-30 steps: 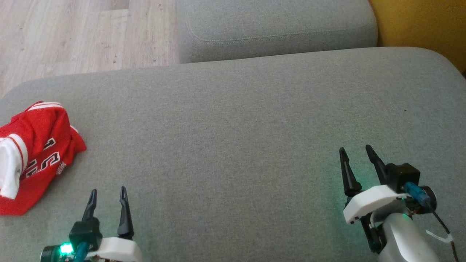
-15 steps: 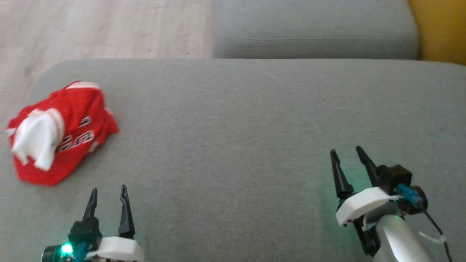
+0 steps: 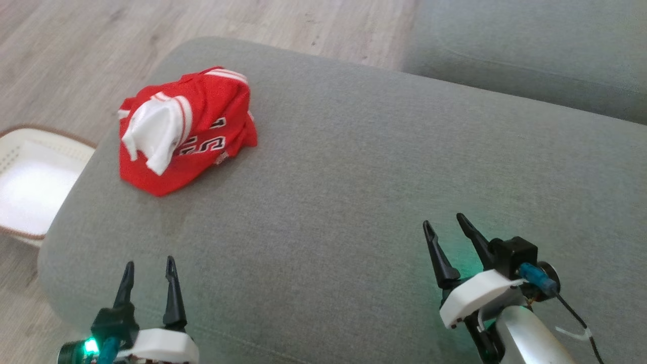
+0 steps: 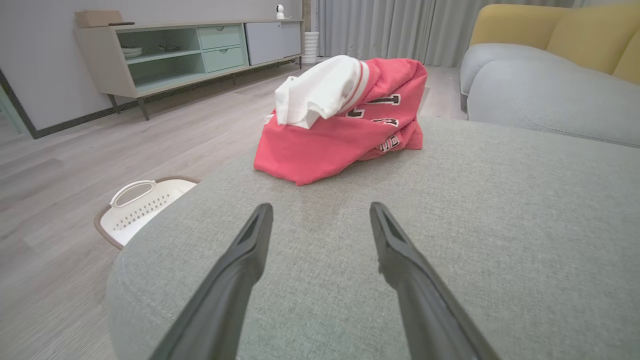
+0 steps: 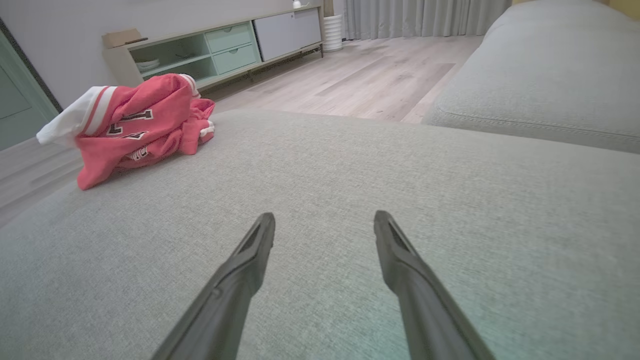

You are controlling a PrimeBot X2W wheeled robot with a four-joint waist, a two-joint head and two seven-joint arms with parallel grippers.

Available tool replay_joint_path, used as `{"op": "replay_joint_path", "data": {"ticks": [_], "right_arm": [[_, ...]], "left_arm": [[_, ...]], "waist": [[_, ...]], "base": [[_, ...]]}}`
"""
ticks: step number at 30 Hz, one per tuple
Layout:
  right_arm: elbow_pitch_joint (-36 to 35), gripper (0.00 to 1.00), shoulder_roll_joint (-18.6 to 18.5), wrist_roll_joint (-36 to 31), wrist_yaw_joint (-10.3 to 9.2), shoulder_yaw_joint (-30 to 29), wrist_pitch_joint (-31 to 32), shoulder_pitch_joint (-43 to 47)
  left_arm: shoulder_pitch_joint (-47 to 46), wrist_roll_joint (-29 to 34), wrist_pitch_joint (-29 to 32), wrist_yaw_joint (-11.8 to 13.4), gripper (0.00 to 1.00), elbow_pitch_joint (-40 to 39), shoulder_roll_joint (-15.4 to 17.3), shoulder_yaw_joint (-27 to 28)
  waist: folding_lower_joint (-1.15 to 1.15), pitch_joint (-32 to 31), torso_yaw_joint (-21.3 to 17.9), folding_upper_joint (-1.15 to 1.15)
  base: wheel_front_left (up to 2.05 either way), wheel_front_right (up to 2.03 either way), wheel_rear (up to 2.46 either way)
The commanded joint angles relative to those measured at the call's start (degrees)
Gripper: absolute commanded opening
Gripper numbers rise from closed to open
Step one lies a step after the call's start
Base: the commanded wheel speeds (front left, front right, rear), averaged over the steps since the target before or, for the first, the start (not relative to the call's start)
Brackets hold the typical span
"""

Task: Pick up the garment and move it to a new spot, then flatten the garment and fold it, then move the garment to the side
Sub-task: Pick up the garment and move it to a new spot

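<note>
Garment (image 3: 202, 121): crumpled heap, far-left corner of cushion (image 3: 354, 177)
Left jaws: apart, empty; nearer, garment ahead
Right jaws: apart, empty; well away

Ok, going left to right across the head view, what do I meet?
White basket on the floor → red garment bunched on the grey cushion → right gripper, open and holding nothing.
</note>
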Motion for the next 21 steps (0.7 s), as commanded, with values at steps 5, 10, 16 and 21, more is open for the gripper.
{"op": "replay_joint_path", "data": {"ticks": [5,10,16,21], "right_arm": [[-1.84,1.00,0.19,0.36,-0.04,2.45,-0.80,-3.32],[-2.55,1.00,-0.78,0.64,-0.04,3.03,-0.80,-3.89],[-3.43,1.00,-1.71,1.34,-0.04,3.38,-0.80,-4.28],[-4.33,1.00,-2.47,1.95,-0.04,4.33,-0.80,-5.31]], "left_arm": [[-3.51,-1.19,-0.71,-0.39,1.00,-1.67,0.15,0.83],[-9.35,-0.52,-0.71,-1.14,1.00,-2.45,0.34,1.18],[-18.32,0.63,-0.71,-1.70,1.00,-1.36,2.72,2.20],[-27.80,2.11,-0.63,-2.69,1.00,7.08,7.80,2.09]], "waist": [[0.00,2.56,0.67,0.00],[0.00,5.64,-0.67,0.00],[0.00,8.83,-2.01,0.00],[0.00,12.00,-4.26,0.00]], "base": [[0.00,0.00,0.00],[0.00,0.00,0.00],[0.00,0.00,0.00],[0.00,0.00,0.00]]}}
